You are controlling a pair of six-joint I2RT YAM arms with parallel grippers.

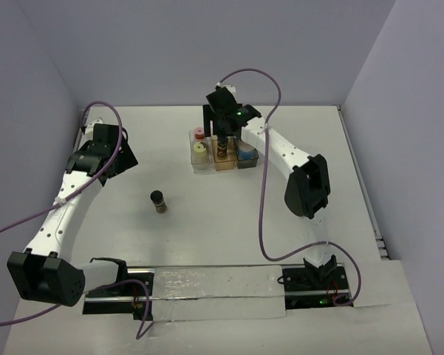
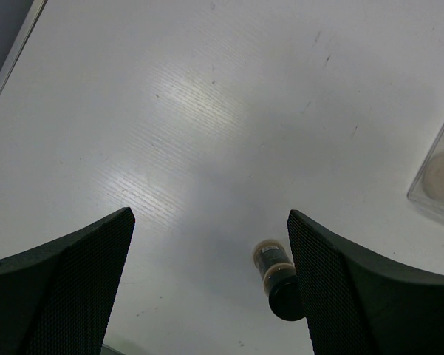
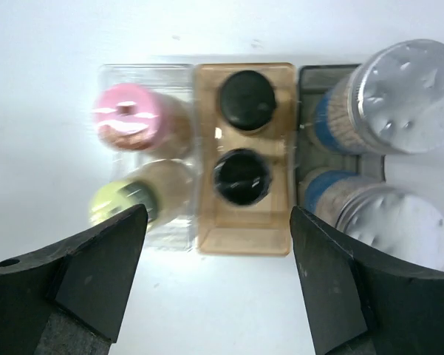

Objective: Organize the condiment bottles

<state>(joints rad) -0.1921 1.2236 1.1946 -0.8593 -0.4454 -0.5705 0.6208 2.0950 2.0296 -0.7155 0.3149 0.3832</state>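
Table [image 1: 222,237]: white, arm bases along its near edge. L arm [image 1: 55,222] runs up the left side. R arm [image 1: 281,151] bends in over the tray [image 1: 205,169] at mid-back.

Top cam: the R gripper head blocks the tray's back half, so what sits in the amber section is hard to make out there. R wrist cam looks down at a slant & shows it all:
- clear compartment [image 3: 144,68]: pink-capped bottle [image 3: 125,115] at back, cream-capped bottle [image 3: 118,200] in front. Both blurred.
- amber compartment [image 3: 244,248]: two black-capped jars [image 3: 245,100], one behind the other.
- grey compartment [image 3: 321,70]: two blue-label bottles [image 3: 406,96] w/ pale caps. The front one is partly cut by a finger.

R gripper [image 3: 218,211]: over the amber section, fingers spread wide, nothing pinched. One finger hides the cream bottle's lower part.

L gripper [image 2: 208,214]: fingers also wide apart, nothing between them, hovering over bare table.

Third dark jar [image 1: 159,201]: alone on the table, well apart from the tray, upright in top cam. L wrist cam has it low in frame, just beside one finger, label unreadable. The tray is only a sliver at that view's right edge.
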